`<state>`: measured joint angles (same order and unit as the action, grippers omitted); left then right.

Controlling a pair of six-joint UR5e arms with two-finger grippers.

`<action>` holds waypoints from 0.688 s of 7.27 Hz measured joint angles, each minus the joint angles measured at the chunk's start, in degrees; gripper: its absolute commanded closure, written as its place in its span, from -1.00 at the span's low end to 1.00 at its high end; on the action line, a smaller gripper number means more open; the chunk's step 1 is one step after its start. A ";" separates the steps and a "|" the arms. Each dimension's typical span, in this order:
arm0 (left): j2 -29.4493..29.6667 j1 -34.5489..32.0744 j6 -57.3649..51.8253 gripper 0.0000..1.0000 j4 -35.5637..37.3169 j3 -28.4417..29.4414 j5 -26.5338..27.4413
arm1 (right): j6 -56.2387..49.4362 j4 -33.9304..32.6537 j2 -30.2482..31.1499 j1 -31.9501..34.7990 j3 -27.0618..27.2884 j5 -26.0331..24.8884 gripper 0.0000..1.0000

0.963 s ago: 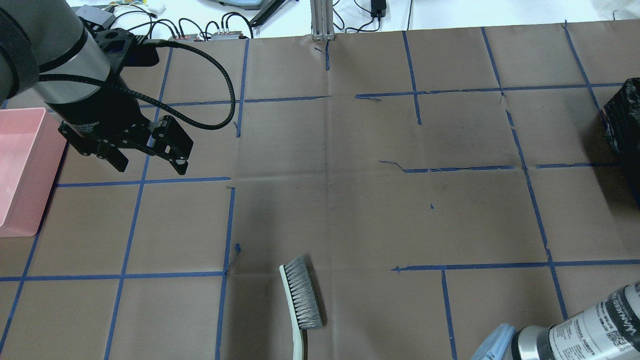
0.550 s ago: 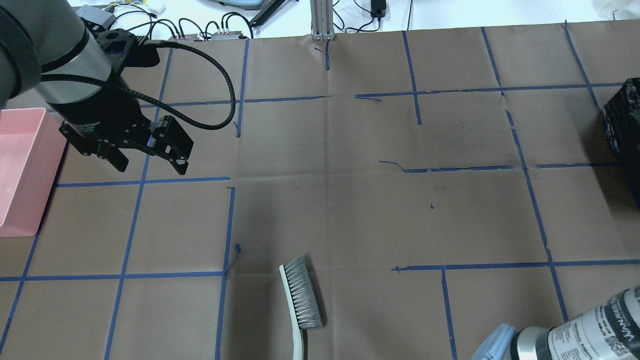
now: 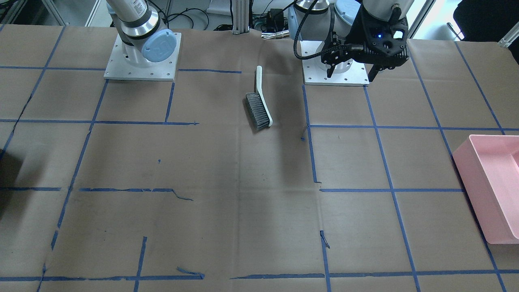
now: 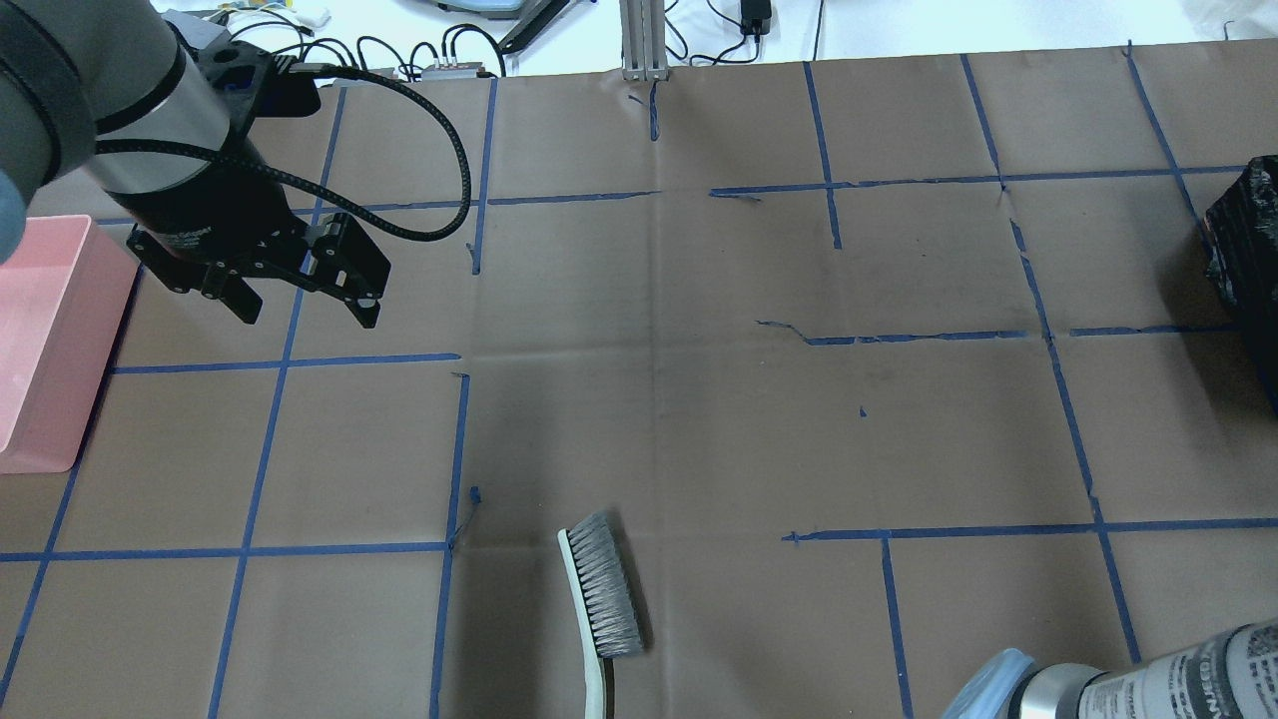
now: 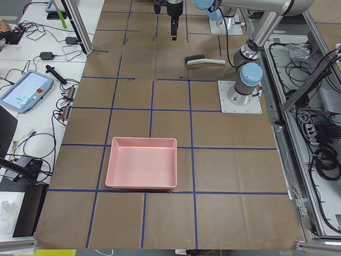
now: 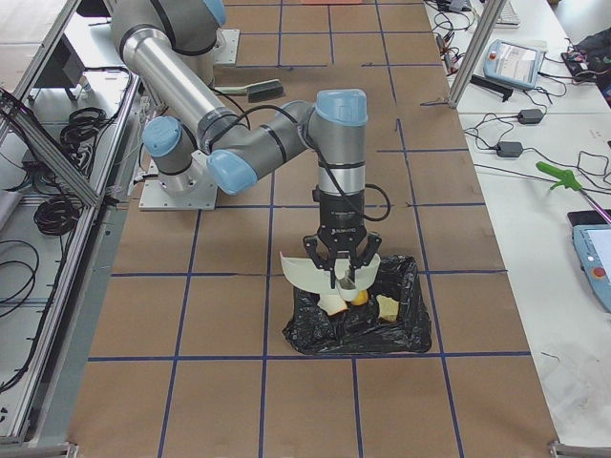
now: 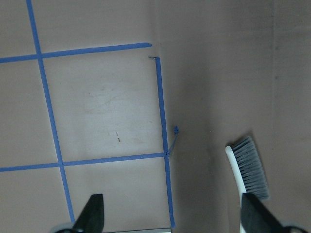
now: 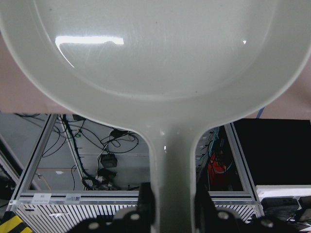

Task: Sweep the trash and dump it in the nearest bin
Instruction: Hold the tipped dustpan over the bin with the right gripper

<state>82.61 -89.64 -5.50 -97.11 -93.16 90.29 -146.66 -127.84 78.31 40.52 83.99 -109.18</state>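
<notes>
My right gripper (image 8: 172, 199) is shut on the handle of a white dustpan (image 8: 155, 53). In the exterior right view the right gripper (image 6: 342, 269) holds the dustpan (image 6: 307, 275) tilted over the black bin bag (image 6: 358, 324). A yellow-brown lump (image 6: 358, 297) and a pale piece of bread (image 6: 389, 307) lie inside that bag. My left gripper (image 4: 300, 300) is open and empty, hovering above the table near the pink bin (image 4: 40, 330). The left gripper also shows in the front view (image 3: 350, 73). A grey-bristled hand brush (image 4: 599, 599) lies on the table, apart from both grippers.
The brush also shows in the left wrist view (image 7: 249, 170) and the front view (image 3: 258, 109). The pink bin (image 5: 141, 169) looks empty. The black bin (image 4: 1243, 250) sits at the table's right edge. Brown paper with blue tape lines (image 4: 639, 340) covers the table.
My left gripper has shifted slightly toward the far side of the table, still open. The right arm's wrist has slid a little lower at the view's bottom right corner.
</notes>
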 measured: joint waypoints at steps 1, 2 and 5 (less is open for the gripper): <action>-0.43 -0.01 -0.02 -0.99 0.02 -0.37 -0.01 | 3.19 0.32 3.04 0.07 3.61 2.83 1.00; -1.01 -0.01 -0.03 -0.99 0.08 -1.20 -0.09 | 7.16 1.69 5.46 0.48 6.14 5.53 1.00; -1.52 -0.01 0.04 -0.99 0.16 -2.35 -0.26 | 22.76 9.21 8.30 6.43 8.04 8.10 1.00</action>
<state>81.09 -89.65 -5.46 -96.95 -95.52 90.04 -123.90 -118.62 86.61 46.95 92.03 -101.08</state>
